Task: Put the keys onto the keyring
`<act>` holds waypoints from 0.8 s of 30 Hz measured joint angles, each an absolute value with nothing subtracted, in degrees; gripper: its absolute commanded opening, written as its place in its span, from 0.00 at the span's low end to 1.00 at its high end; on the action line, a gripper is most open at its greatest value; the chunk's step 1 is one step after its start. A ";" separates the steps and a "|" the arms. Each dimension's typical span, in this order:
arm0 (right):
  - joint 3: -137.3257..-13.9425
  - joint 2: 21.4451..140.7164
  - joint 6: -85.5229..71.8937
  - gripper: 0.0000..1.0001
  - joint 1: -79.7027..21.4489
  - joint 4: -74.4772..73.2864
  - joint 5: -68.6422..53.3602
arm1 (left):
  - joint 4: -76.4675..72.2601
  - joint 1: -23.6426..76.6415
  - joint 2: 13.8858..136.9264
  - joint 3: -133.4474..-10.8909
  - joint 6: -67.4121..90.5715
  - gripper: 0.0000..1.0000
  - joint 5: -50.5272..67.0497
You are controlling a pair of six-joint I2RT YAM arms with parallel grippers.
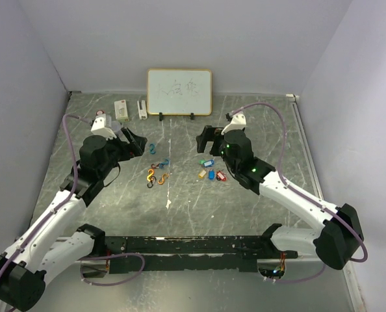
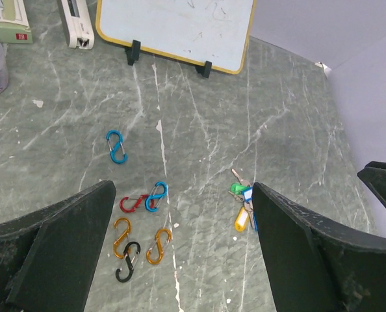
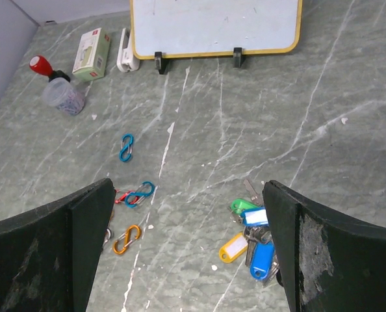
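The left pincer [image 1: 133, 142] and right pincer [image 1: 206, 140] stand released and empty over the desk [image 1: 193, 214]; the keys [image 3: 253, 237], clustered right of centre, look light, stiff and slippery, best pinched across one flat tag.

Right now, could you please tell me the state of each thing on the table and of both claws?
left claw, open, holding nothing
right claw, open, holding nothing
keys, bunched on the table, ungripped
carabiner clips, lying flat, apart from the keys
whiteboard, upright on its feet
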State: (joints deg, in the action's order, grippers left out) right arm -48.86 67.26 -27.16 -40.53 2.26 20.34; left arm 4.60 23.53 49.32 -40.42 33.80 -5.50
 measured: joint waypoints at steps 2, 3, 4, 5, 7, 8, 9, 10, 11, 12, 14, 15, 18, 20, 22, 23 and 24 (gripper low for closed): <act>-48.86 67.48 -27.20 1.00 -40.53 2.13 20.49 | 4.64 23.53 49.63 -40.42 33.80 0.98 -5.50; -48.86 67.53 -27.20 1.00 -40.51 2.04 20.71 | 4.60 23.53 49.67 -40.42 33.82 0.98 -5.48; -48.86 67.55 -27.20 1.00 -40.53 2.00 21.04 | 4.54 23.53 49.67 -40.42 33.82 0.98 -5.45; -48.86 67.59 -27.20 1.00 -40.53 1.87 21.47 | 4.43 23.53 49.67 -40.42 33.85 0.98 -5.45; -48.86 67.75 -27.29 1.00 -40.53 1.69 22.61 | 4.19 23.53 49.69 -40.42 33.85 0.98 -5.34; -48.86 67.90 -27.38 1.00 -40.53 1.72 23.22 | 4.10 23.53 49.69 -40.42 33.85 0.98 -5.32; -48.86 68.03 -27.42 1.00 -40.53 1.76 23.66 | 4.05 23.53 49.71 -40.42 33.82 0.98 -5.32; -48.86 68.18 -27.44 1.00 -40.53 1.80 23.94 | 4.05 23.53 49.74 -40.42 33.82 0.98 -5.32; -48.86 68.45 -27.44 1.00 -40.53 1.87 24.27 | 4.08 23.53 49.84 -40.42 33.82 0.98 -5.32; -48.86 68.66 -27.46 1.00 -40.53 1.85 24.38 | 4.08 23.53 49.95 -40.42 33.82 0.98 -5.32; -48.86 69.38 -27.49 1.00 -40.53 1.83 24.73 | 4.05 23.53 50.26 -40.40 33.85 0.98 -5.32; -48.88 69.78 -27.53 1.00 -40.53 1.69 24.91 | 4.01 23.53 50.35 -40.38 33.85 0.98 -5.32; -49.19 70.54 -27.53 1.00 -40.53 0.78 25.21 | 3.86 23.53 51.44 -40.34 33.85 0.99 -5.34; -49.47 70.57 -27.62 1.00 -40.53 0.27 25.41 | 3.99 23.53 53.23 -40.38 33.82 0.97 -5.43; -49.60 70.54 -27.86 1.00 -40.53 0.19 25.52 | 4.62 23.53 55.83 -40.60 33.82 0.96 -5.87; -49.60 70.54 -28.05 1.00 -40.53 0.10 25.54 | 4.95 23.53 57.17 -40.71 33.82 0.95 -6.13; -49.60 70.54 -28.12 1.00 -40.53 -0.03 25.54 | 5.21 23.53 58.35 -40.82 33.82 0.95 -6.33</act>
State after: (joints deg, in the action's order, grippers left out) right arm -49.60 70.54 -28.12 -40.53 -0.03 25.54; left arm 5.21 23.53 58.35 -40.82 33.82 -6.33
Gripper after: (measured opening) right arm 0.999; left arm 0.964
